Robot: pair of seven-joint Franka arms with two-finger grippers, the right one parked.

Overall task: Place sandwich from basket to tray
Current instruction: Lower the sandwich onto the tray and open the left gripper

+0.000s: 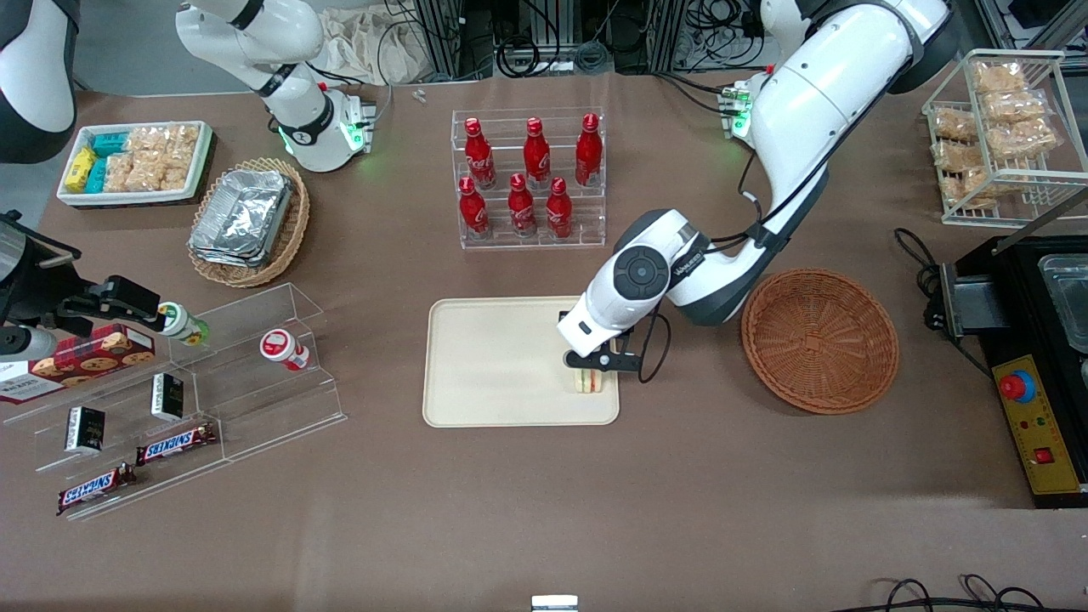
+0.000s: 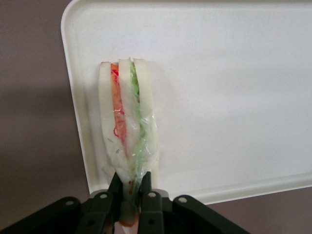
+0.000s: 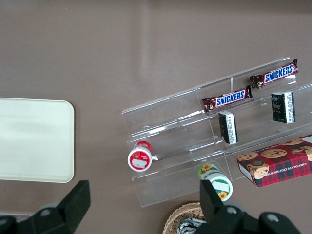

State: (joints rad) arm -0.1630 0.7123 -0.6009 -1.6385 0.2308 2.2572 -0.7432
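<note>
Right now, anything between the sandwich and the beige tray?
Nothing visible. The gripper holds the triangular wedge sandwich pinched at one end, over the flat cream-beige tray, near the corner closest to the round reddish-brown wicker basket.

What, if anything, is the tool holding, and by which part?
The tool holds the sandwich, pinched at its narrow tip, over the tray.

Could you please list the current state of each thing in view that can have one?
Left arm's black two-finger gripper: shut on the sandwich, over the tray's corner.
Plastic-wrapped triangular white-bread sandwich: gripped by its tip, on edge on the tray.
Flat cream-beige rectangular tray: holds only the sandwich.
Round reddish-brown wicker basket: empty.
Six red cola bottles: upright, capped, in a clear rack.
</note>
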